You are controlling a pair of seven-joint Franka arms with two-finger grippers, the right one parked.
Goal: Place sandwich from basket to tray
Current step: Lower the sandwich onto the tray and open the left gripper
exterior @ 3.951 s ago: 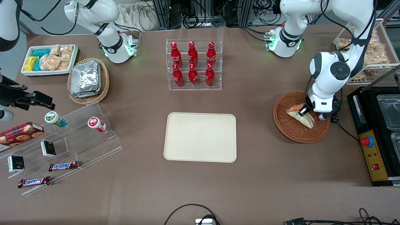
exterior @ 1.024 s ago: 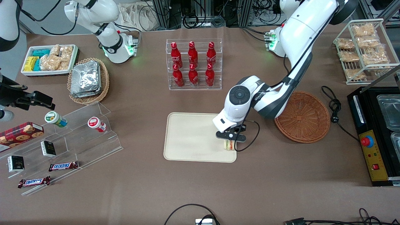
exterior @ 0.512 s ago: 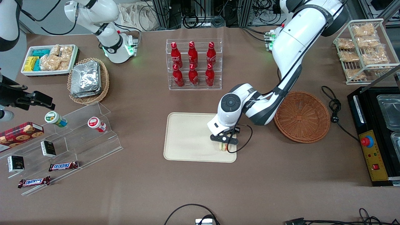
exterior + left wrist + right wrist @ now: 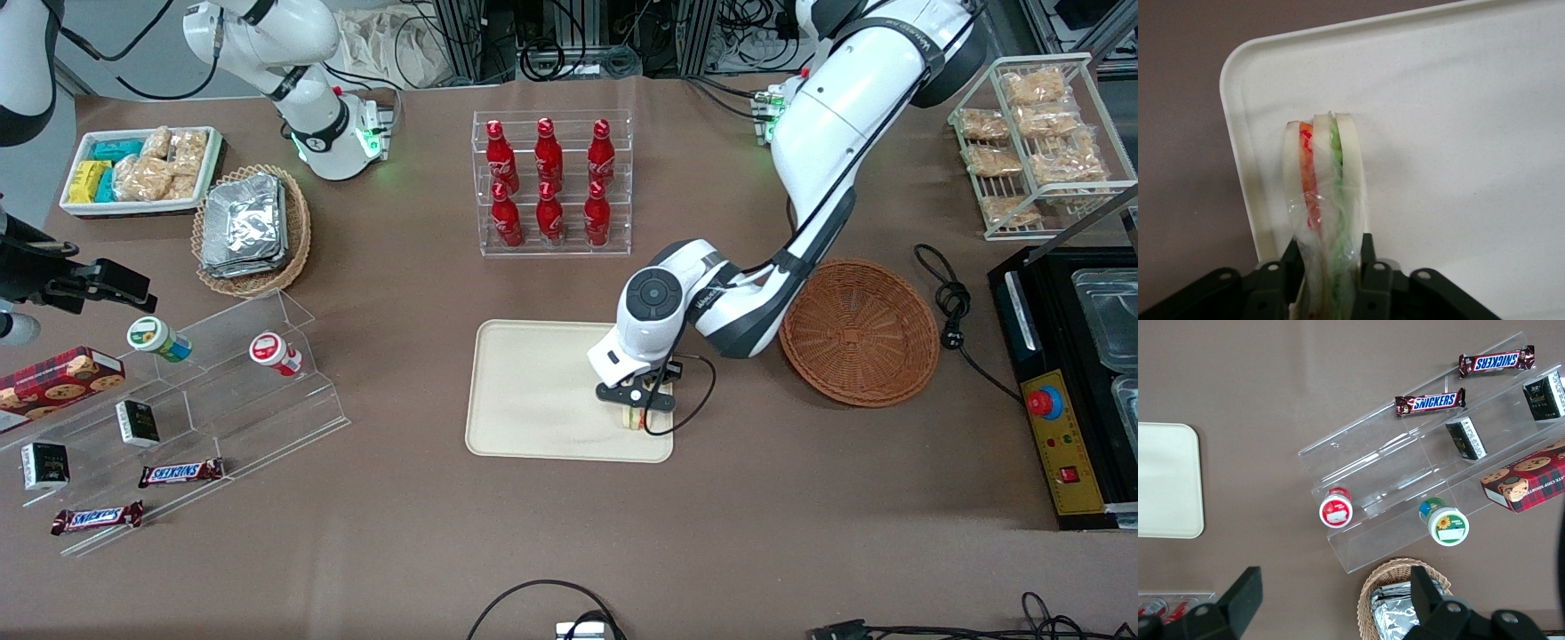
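Observation:
My left gripper (image 4: pixel 636 407) is shut on the sandwich (image 4: pixel 633 420), a wedge of pale bread with orange, red and green layers in clear wrap. It holds the wedge on edge over the cream tray (image 4: pixel 533 391), close to the tray's corner nearest the front camera on the working arm's side. In the left wrist view the sandwich (image 4: pixel 1321 187) stands between the black fingers (image 4: pixel 1367 257) above the tray (image 4: pixel 1458 133). I cannot tell whether it touches the tray. The round reddish-brown basket (image 4: pixel 858 333) lies beside the tray toward the working arm's end and holds nothing.
A clear rack of red bottles (image 4: pixel 551 182) stands farther from the front camera than the tray. A tan oval basket of foil packets (image 4: pixel 252 229) and an acrylic snack shelf (image 4: pixel 178 409) lie toward the parked arm's end. A black machine (image 4: pixel 1067 382) and a cable (image 4: pixel 947 302) lie past the basket.
Four seconds ago the gripper was in the basket at the sandwich. It has carried the sandwich to the tray, and in the last second moved slightly farther in over the tray.

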